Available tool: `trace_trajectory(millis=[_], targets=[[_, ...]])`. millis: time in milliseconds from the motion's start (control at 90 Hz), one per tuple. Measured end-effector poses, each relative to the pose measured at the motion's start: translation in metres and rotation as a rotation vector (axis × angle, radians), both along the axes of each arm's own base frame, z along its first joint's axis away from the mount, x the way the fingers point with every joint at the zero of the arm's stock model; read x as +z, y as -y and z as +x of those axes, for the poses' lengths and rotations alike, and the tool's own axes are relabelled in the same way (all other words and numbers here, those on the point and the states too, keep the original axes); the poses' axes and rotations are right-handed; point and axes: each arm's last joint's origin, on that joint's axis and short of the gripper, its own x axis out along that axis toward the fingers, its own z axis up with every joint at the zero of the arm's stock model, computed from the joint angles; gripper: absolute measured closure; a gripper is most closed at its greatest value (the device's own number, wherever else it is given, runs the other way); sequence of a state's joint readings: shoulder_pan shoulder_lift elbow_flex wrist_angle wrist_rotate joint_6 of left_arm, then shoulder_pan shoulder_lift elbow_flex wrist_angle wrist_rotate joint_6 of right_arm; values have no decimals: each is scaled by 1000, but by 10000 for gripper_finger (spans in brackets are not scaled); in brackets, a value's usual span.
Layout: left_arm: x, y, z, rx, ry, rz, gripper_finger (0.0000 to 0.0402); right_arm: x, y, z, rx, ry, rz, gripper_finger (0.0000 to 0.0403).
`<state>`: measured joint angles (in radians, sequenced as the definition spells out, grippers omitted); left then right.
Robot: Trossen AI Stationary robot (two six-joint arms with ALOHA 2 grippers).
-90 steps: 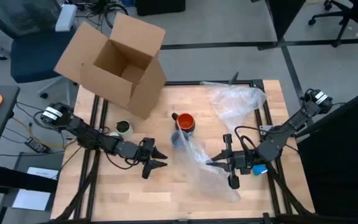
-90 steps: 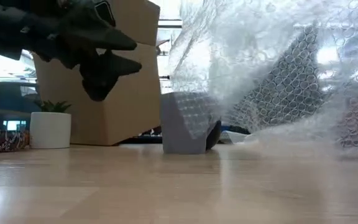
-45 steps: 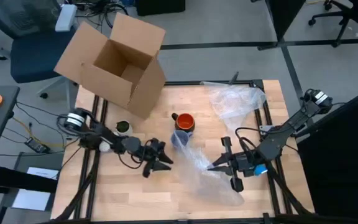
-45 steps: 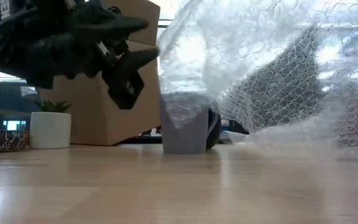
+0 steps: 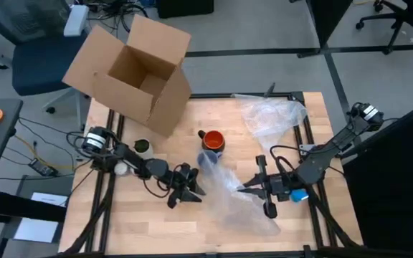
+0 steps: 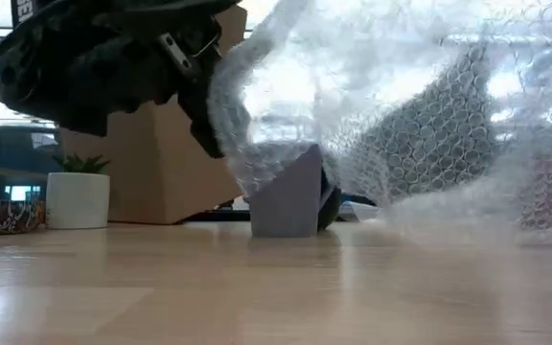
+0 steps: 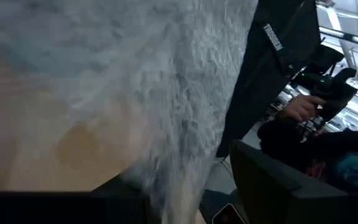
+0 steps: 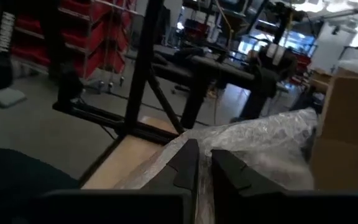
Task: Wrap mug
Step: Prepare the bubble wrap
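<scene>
Standing upright mid-table, the mug [image 5: 213, 140] is partly draped by bubble wrap [image 5: 235, 193]. Right gripper [image 5: 248, 189] is seen clamped on the wrap; left gripper [image 5: 194, 192], fingers apart, is positioned at its edge.

The surface [image 5: 156, 222] is a pale wooden top set in a dark metal frame. The mug [image 5: 213, 140] stands upright near its middle, touching one end of a clear bubble-wrap sheet [image 5: 244, 204] that spreads toward the near edge. A second crumpled bubble wrap [image 5: 269, 116] lies at the far right corner. An open cardboard box [image 5: 131, 75] sits tilted over the far left corner, with a small white pot [image 5: 143, 147] just beside it.
</scene>
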<state>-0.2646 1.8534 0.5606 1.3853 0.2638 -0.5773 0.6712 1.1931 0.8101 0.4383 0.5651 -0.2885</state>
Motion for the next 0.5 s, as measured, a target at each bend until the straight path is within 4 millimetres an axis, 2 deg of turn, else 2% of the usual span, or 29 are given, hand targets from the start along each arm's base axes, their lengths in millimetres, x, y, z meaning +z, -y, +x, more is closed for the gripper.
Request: trace_trajectory(millis=[89,267,389,500], targets=[[-2,2,-1,-5,-1,41,284,-1,0,0,0,-12,-1,403],[-5,3,0,24,-19,68,386,-5,-1,0,21,-43,-19,403],[-2,2,-1,36,-24,58,395,-6,-2,0,77,-58,10,403],[11,2,-4,35,-18,87,400,-7,-3,-1,118,-64,10,402]])
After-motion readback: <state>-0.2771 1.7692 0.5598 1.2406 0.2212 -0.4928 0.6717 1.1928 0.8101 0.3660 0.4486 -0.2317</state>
